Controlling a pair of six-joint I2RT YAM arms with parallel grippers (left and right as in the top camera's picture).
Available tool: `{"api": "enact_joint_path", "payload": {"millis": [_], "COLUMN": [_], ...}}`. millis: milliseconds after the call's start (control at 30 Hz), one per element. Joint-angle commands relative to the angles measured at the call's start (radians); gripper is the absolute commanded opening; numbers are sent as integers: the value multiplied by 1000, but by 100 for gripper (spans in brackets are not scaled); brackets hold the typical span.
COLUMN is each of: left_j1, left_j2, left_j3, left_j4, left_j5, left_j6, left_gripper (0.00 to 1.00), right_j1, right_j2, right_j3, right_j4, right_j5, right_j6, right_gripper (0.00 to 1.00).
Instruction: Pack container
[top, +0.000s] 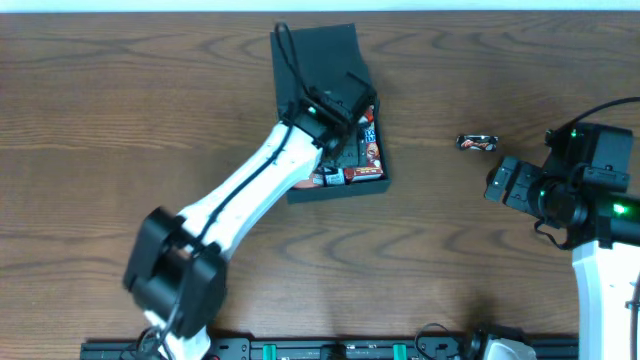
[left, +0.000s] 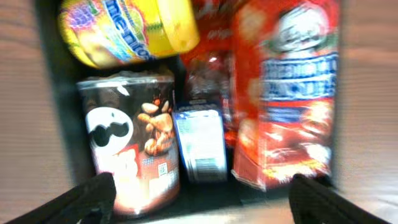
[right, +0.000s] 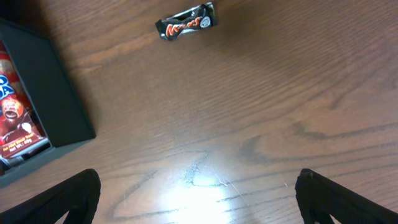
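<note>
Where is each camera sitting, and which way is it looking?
Overhead: sits above the table, facing down; shows the container, a Mars bar, the left arm and the right arm.
Left wrist: on the left arm, facing down into the container at a Pringles can and red box; its open jaws show at the bottom corners.
Right wrist: on the right arm, facing down at the table; its open jaws show at the bottom corners.
Shared: overhead and right wrist both see the Mars bar.

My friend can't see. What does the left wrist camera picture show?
Snacks sit packed in the dark container: a small Pringles can, a yellow packet, a blue-and-white packet and a red box. The left pincer is open wide, its tips at the bottom corners, holding nothing.
</note>
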Motion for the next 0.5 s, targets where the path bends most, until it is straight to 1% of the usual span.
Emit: {"api": "enact_joint_path", "payload": {"millis": [0, 33, 67, 100, 200, 300, 333, 400, 433, 467], "left_j1": [-1, -1, -1, 0, 1, 1, 1, 1, 1, 1], "left_j2": [-135, -171, -210, -246, -358, -441, -467, -501, -513, -523], "left_j3": [82, 98, 109, 112, 112, 112, 112, 112, 112, 112], "left_j4": [-48, -69, -86, -95, -121, -161, -181, -215, -233, -251], "left_j5": [-15, -15, -15, -15, -22, -74, -98, -132, -141, -142], "left_j6": [76, 101, 125, 146, 206, 212, 212, 212, 212, 212], "left_gripper": [96, 98, 95, 95, 95, 95, 95, 95, 95, 95], "right_j1": [-6, -6, -6, -6, -6, -6, -6, -6, -6, -6], "right_j2": [3, 3, 3, 3, 3, 3, 4, 11, 19, 32], "right_j3": [0, 0, 0, 0, 0, 0, 0, 0, 0, 0], "right_j4": [6, 9, 11, 13, 44, 102, 126, 151, 150, 140], "right_j5": [-5, -5, -6, -13, -106, -159, -154, -133, -108, -68], "right_j6": [42, 59, 85, 106, 131, 155, 195, 335, 429, 557], "right_gripper": [99, 99, 99, 99, 99, 99, 99, 99, 99, 99]}}
